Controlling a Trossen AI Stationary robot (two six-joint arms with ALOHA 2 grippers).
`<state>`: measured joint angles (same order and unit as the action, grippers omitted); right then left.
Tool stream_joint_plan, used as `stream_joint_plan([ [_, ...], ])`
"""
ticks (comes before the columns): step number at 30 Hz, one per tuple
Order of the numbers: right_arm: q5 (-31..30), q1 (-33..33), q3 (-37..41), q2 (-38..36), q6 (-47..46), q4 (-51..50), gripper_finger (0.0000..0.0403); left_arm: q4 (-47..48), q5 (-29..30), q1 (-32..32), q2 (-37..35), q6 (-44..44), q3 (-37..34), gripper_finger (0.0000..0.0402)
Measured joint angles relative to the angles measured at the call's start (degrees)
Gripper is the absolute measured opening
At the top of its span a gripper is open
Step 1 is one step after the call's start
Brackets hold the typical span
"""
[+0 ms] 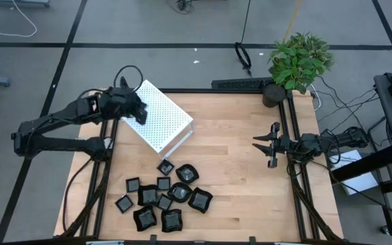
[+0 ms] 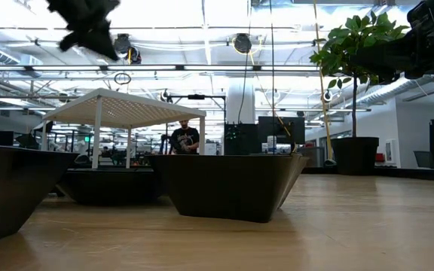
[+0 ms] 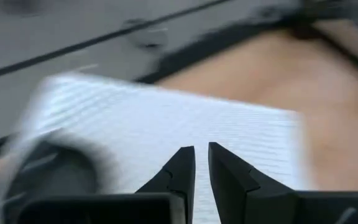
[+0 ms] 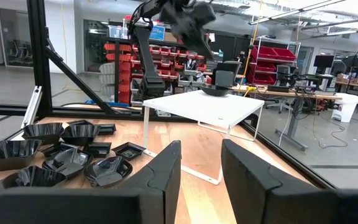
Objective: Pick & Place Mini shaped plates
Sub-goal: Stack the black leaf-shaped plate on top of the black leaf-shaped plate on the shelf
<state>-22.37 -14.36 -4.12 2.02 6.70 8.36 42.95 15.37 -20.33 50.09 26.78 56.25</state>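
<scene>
High view: left pincer (image 1: 139, 113) sits over the white perforated box (image 1: 160, 117) at about 10 o'clock on the desk (image 1: 237, 184). Cannot tell its finger state from here. Right pincer (image 1: 265, 146) hangs at 3 o'clock, apart from everything, fingers parted with nothing between. The mini shaped plates (image 1: 165, 197) lie clustered at 6–7 o'clock, near the front edge, some overlapping. Potted plant (image 1: 298, 62) at 1 o'clock, at the desk's far corner.

Low view: plates (image 2: 228, 184) fill the foreground as big dark shapes resting on the wood. The box (image 2: 123, 109) stands on its legs behind them. Left pincer (image 2: 89, 26) is above the box, not touching it. A person (image 2: 184, 138) stands far back in the room.

Left wrist view: fingers (image 3: 179, 171) stand slightly apart, a narrow gap, nothing held. The box top (image 3: 166, 121) lies right beneath them. Blurred.

Right wrist view: right fingers (image 4: 166, 168) parted, empty. One small plate (image 4: 218, 90) sits on top of the box (image 4: 207, 109), left pincer (image 4: 188, 22) above it and clear of it. Remaining plates (image 4: 55, 152) lie on the desk beside the box.
</scene>
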Motion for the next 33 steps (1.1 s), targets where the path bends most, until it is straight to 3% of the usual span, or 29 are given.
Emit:
stream_joint_plan([
  [6, 0.00, 0.00, 0.00, 0.00, -0.02, 0.00, 0.0102, -11.43, -19.24, 6.96, 0.15, -7.11, 0.02, 0.0049],
  [13, 0.00, 0.00, 0.00, 0.00, -0.01, 0.00, 0.0102, -24.28, -32.31, 16.92, 1.39, -17.73, -2.49, 0.0049],
  [19, 0.00, -0.01, 0.00, 0.00, -0.02, 0.00, 0.0102, -32.36, -31.77, 24.19, 8.22, -18.11, -2.68, 0.0049],
  [24, 0.00, 0.00, 0.00, -0.01, -0.01, 0.00, 0.0102, -36.93, -24.85, 29.86, 19.17, -17.73, -0.79, 0.0057],
  [31, 0.00, -0.01, 0.00, -0.02, -0.02, 0.00, 0.0102, -18.49, -8.08, 35.72, 36.50, -23.75, 14.62, 0.0130],
  [33, 0.00, -0.02, 0.00, -0.02, -0.01, 0.00, 0.0102, -14.26, -6.34, 35.74, 41.22, -23.82, 18.36, 0.0156],
])
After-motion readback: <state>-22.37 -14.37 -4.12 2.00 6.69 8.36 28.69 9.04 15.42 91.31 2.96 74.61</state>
